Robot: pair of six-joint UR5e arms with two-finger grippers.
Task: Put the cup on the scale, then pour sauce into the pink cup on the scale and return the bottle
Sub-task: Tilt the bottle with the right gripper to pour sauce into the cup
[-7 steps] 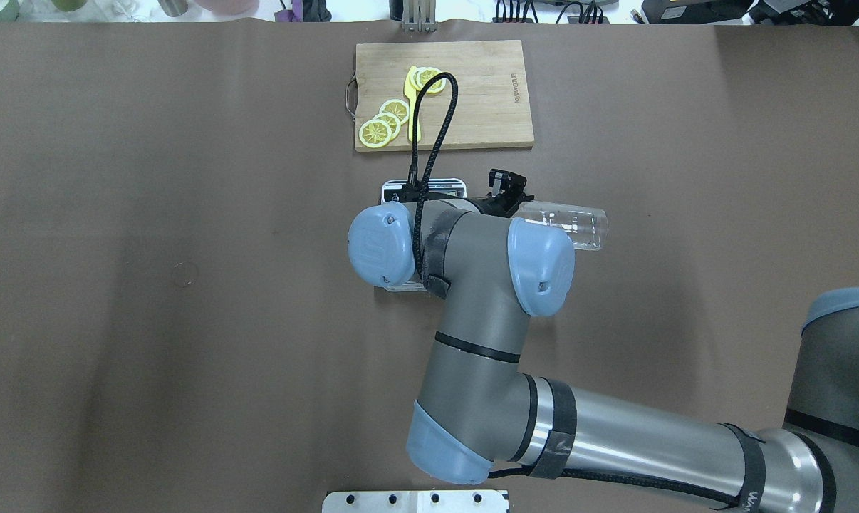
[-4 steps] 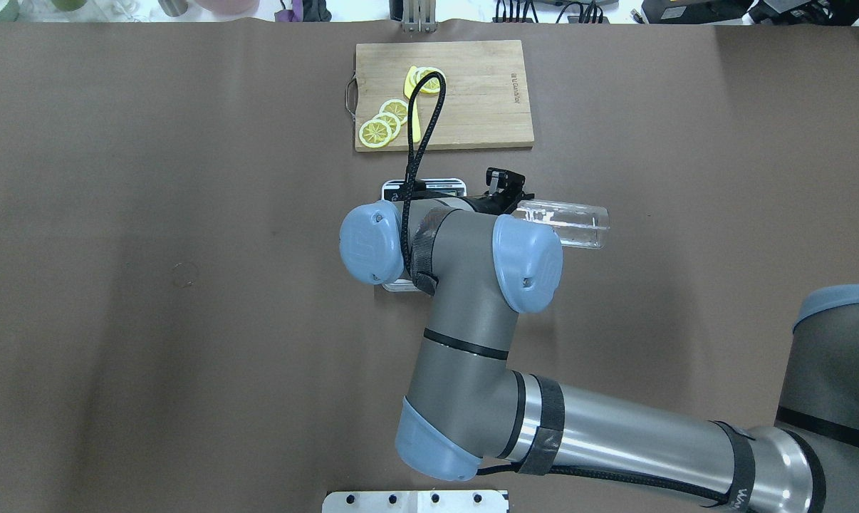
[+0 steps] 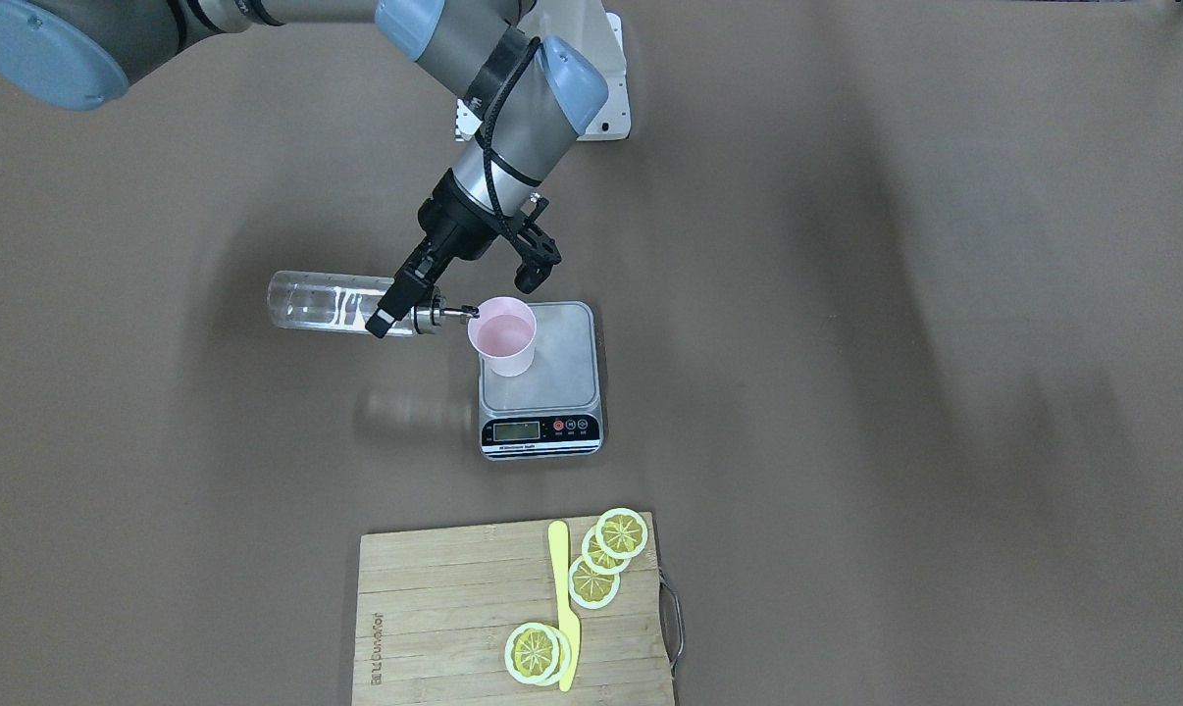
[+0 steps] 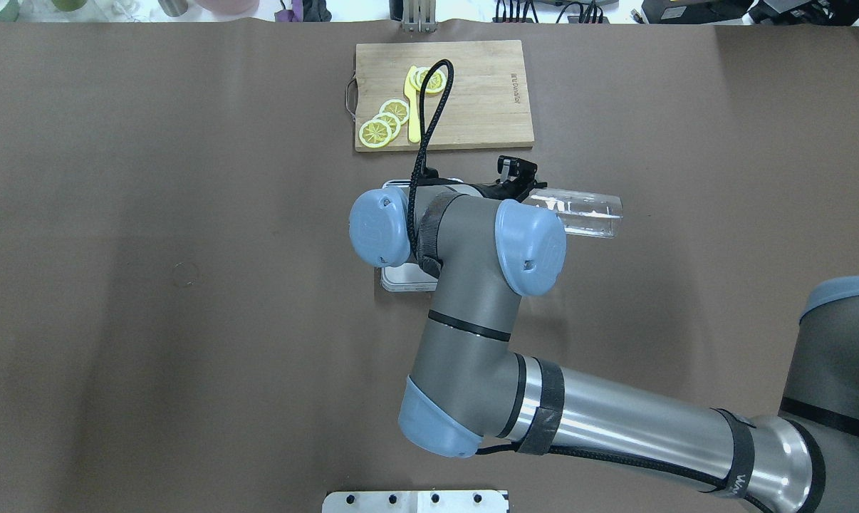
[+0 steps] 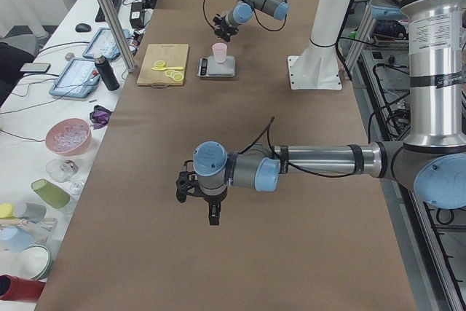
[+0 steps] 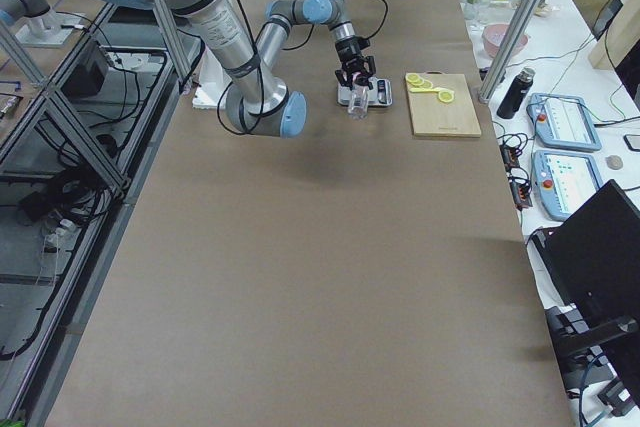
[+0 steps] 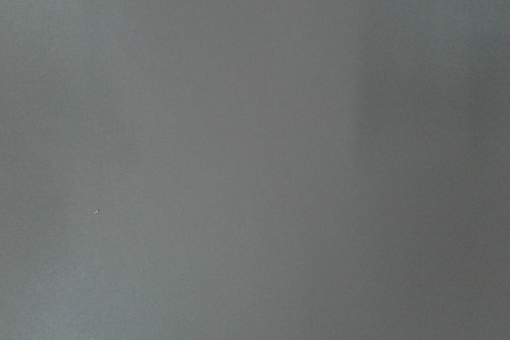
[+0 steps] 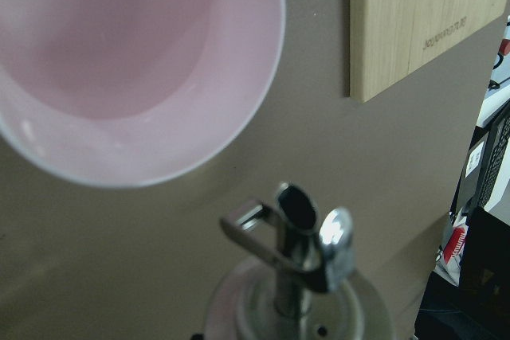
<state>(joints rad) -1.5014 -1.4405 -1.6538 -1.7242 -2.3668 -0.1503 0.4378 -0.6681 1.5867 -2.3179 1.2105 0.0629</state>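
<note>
The pale pink cup (image 3: 502,333) stands upright on the silver scale (image 3: 542,397). My right gripper (image 3: 402,297) is shut on the neck of the clear bottle (image 3: 327,303) and holds it lying nearly level. Its metal spout (image 3: 457,313) reaches the cup's rim. In the right wrist view the spout (image 8: 296,224) sits just outside the cup (image 8: 135,61), and I see no stream. In the overhead view the bottle (image 4: 587,214) sticks out to the right of the wrist, and the cup is hidden under the arm. My left gripper (image 5: 198,196) hangs over bare table; I cannot tell its state.
A wooden cutting board (image 3: 435,608) with lemon slices (image 3: 601,564) and a yellow knife (image 3: 562,608) lies beyond the scale from the robot. The mounting plate (image 4: 415,501) is at the near edge. Bowls and tablets (image 5: 69,136) line the far side table.
The right wrist has shifted away from the robot and slightly right, carrying the level bottle with it. More of the scale's near edge now shows under the arm.
</note>
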